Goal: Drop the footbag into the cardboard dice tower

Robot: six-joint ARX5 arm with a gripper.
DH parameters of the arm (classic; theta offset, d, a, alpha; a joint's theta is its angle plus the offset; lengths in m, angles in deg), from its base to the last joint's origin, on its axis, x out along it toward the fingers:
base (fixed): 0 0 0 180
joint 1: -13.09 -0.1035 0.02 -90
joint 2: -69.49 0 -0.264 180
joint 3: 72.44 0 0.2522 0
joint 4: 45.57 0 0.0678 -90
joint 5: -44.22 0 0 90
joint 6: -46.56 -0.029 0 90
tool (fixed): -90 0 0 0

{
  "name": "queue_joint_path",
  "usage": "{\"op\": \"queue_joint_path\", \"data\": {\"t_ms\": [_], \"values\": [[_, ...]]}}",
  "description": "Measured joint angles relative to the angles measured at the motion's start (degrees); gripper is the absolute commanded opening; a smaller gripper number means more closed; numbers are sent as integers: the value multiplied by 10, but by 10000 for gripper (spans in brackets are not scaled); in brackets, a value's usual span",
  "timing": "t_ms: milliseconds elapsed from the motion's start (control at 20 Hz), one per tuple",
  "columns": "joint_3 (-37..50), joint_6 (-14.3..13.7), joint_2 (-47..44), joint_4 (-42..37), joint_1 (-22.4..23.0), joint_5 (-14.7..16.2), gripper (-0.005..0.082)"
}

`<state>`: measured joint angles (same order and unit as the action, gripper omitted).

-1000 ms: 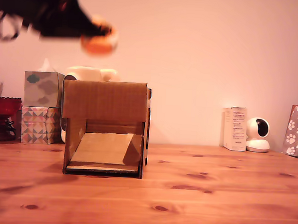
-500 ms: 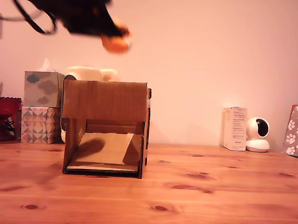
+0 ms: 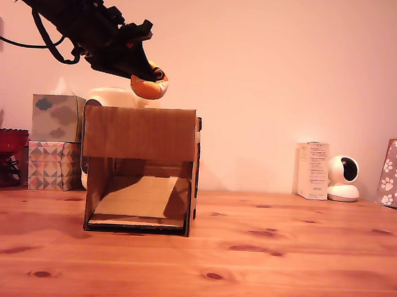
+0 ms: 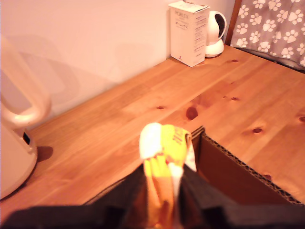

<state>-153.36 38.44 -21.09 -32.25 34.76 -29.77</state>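
The footbag (image 3: 150, 87) (image 4: 162, 157), a soft ball of orange, yellow and white panels, is pinched between the black fingers of my gripper (image 3: 151, 78) (image 4: 162, 191). It hangs just above the top of the cardboard dice tower (image 3: 139, 169), a brown corrugated box with a front opening and a sloped ramp inside. The wrist view shows the tower's open top and corrugated rim (image 4: 243, 167) directly below and beside the ball.
Two patterned tissue boxes (image 3: 56, 141) and a red bowl (image 3: 4, 140) stand at the exterior view's left. A cream appliance (image 3: 118, 98) (image 4: 16, 143) sits behind the tower. A white carton (image 3: 313, 170), a small white camera (image 3: 344, 179) and a paw-print bag (image 3: 396, 173) stand at the right.
My arm has carried the footbag to the exterior view's right, to just over the tower's top.
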Motion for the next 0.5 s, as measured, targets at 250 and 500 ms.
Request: {"op": "queue_joint_path", "data": {"t_ms": [250, 500], "values": [[-44, 2, 0, 82, 0, 0, 694], [-111, 2, 2, 205, 0, 1, 117]]}}
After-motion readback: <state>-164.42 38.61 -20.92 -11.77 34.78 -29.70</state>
